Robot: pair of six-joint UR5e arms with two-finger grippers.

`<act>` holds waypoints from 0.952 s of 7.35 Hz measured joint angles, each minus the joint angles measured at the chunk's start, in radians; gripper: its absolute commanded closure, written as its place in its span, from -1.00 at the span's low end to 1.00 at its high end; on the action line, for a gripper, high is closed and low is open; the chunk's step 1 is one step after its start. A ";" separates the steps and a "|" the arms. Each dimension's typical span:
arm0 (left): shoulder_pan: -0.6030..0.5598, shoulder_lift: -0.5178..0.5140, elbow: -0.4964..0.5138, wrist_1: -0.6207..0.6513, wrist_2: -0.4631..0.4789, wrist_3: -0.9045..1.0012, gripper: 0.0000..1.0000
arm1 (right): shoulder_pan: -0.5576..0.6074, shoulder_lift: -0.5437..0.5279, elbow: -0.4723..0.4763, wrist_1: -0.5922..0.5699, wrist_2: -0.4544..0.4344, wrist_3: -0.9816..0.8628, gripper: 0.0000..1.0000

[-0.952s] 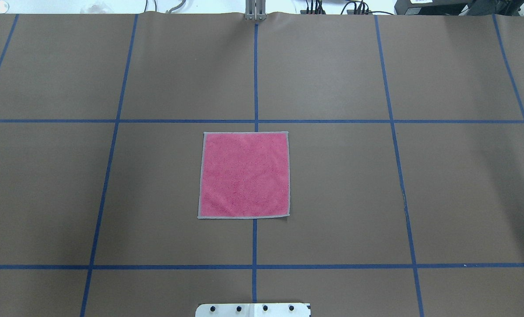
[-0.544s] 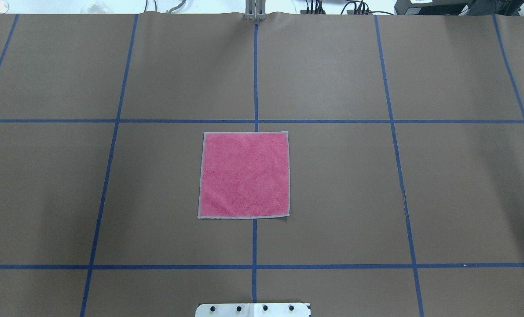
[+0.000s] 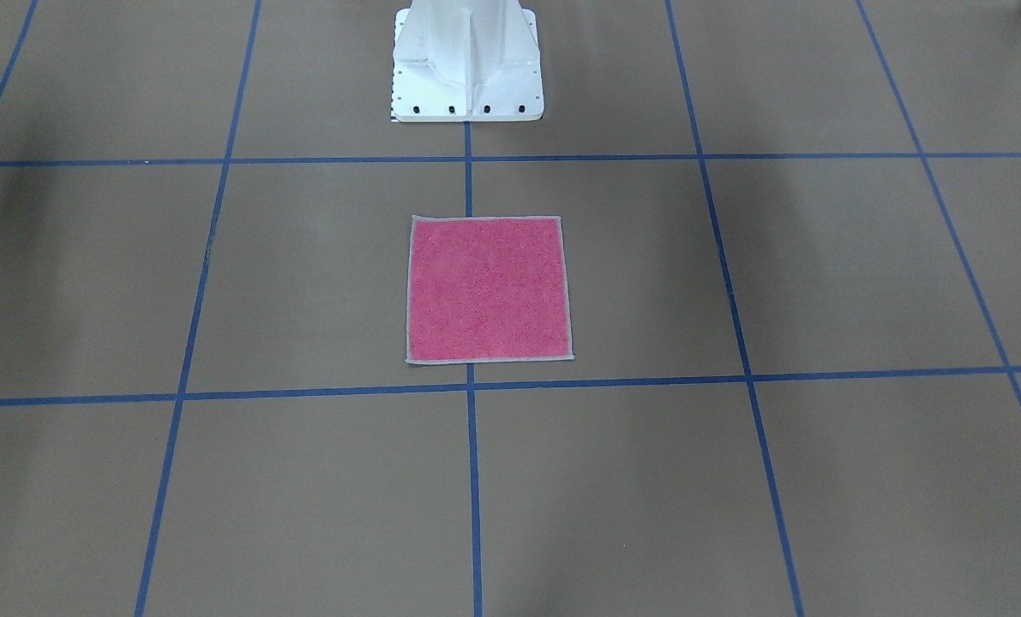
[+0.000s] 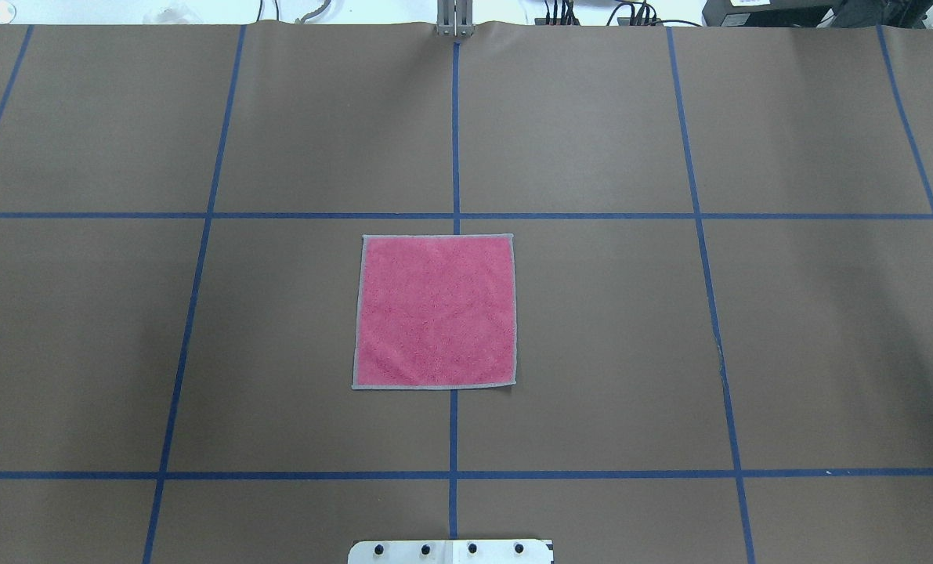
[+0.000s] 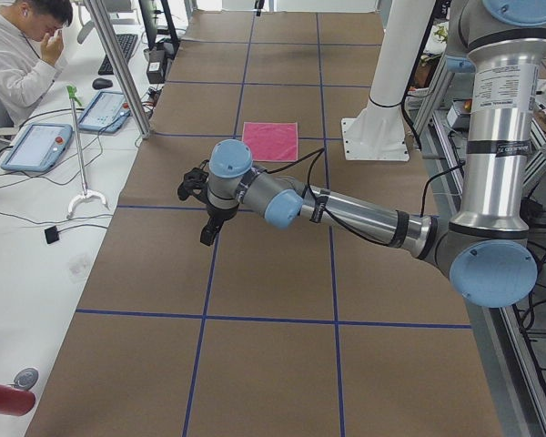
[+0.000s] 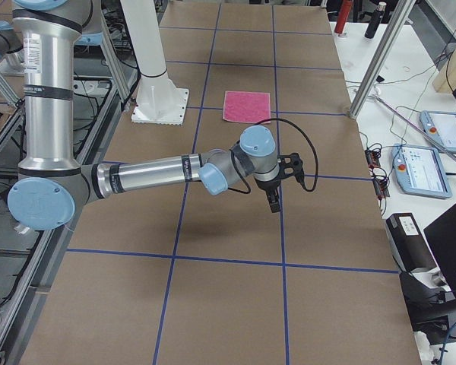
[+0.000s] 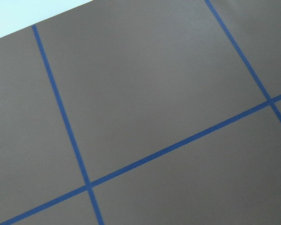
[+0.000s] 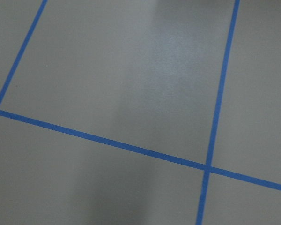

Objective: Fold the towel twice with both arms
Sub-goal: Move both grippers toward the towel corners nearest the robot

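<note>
Towel [image 4: 435, 312] lies flat on counter [image 4: 631, 313], pink up; 0/2 folds done. We can't tell left tool [image 5: 206, 237] or right tool [image 6: 274, 204] state.

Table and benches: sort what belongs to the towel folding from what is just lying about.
Job: pink towel, flat and unfolded; left arm; right arm.

Not part of it: white pedestal; tablet on the side bench; keyboard.

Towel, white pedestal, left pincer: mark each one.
towel [image 4: 435, 312]: overhead exterior view, centre of pink face.
white pedestal [image 3: 467, 86]: front-facing view, front of its base.
left pincer [image 5: 206, 238]: exterior left view, between its fingertips.
</note>
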 measured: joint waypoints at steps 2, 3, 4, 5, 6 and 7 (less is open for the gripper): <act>0.111 -0.010 -0.001 -0.149 0.004 -0.317 -1.00 | -0.151 0.030 0.038 0.135 -0.059 0.385 -0.99; 0.161 -0.013 -0.002 -0.221 0.006 -0.461 -1.00 | -0.240 0.034 0.084 0.169 -0.121 0.559 -0.99; 0.204 -0.016 -0.003 -0.288 0.013 -0.593 -1.00 | -0.332 0.035 0.134 0.183 -0.194 0.712 -0.98; 0.252 -0.018 -0.008 -0.348 0.039 -0.718 -1.00 | -0.430 0.036 0.179 0.187 -0.284 0.852 -0.96; 0.319 -0.025 -0.024 -0.385 0.094 -0.841 -1.00 | -0.540 0.039 0.214 0.189 -0.399 0.989 -0.93; 0.396 -0.042 -0.042 -0.399 0.164 -0.963 -1.00 | -0.634 0.048 0.234 0.189 -0.501 1.107 -0.92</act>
